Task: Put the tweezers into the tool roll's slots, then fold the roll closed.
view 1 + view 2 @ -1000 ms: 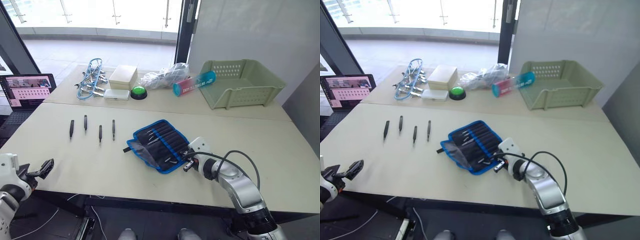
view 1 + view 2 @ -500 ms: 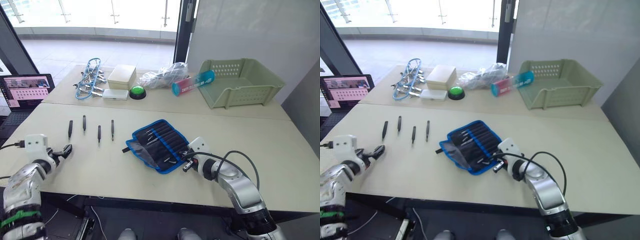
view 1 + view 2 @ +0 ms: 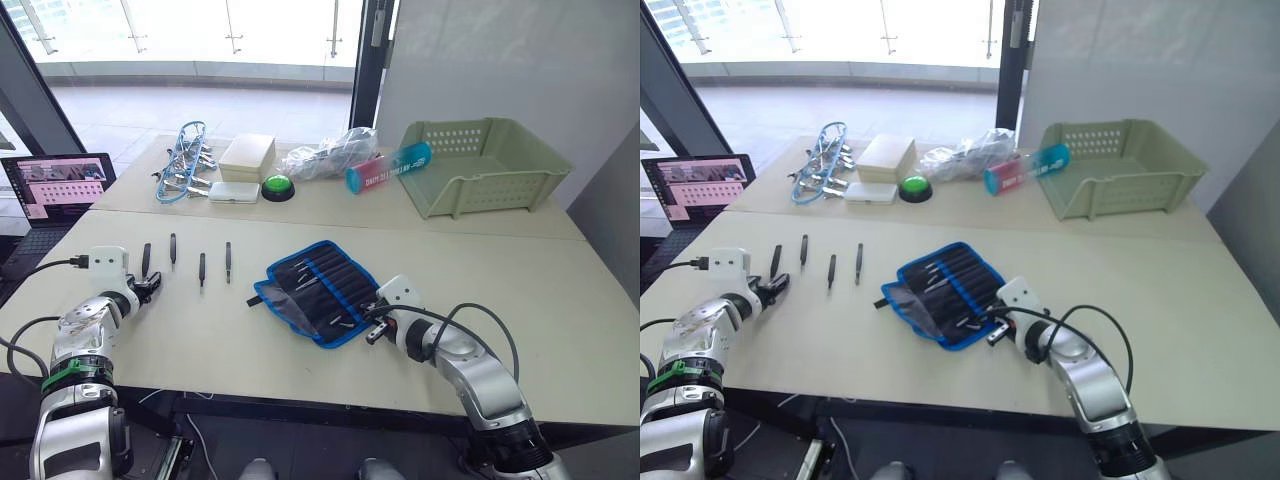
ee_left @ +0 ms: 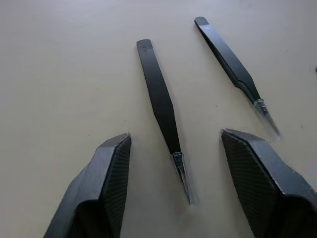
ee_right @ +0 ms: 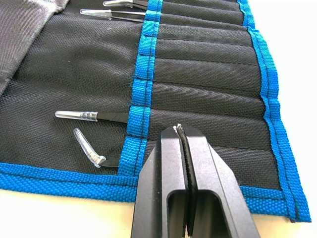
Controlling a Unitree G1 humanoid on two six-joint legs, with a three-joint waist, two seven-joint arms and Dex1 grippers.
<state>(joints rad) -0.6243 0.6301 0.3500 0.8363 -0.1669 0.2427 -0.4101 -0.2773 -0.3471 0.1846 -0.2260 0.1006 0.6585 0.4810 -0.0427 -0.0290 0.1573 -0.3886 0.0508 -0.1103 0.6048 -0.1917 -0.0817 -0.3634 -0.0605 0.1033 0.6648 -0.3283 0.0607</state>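
Left pincer (image 3: 150, 284) now astride leftmost tweezers (image 4: 161, 100)

text: white lettering on the pink-and-teal tube (image 3: 388, 167) | too small to read | laptop screen (image 3: 60, 185): nothing legible | elsewhere: none

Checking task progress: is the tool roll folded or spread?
Spread: the tool roll lies flat, slots facing up.

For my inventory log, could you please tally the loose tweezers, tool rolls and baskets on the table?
loose tweezers: 4
tool roll: 1
green basket: 1
Total: 6
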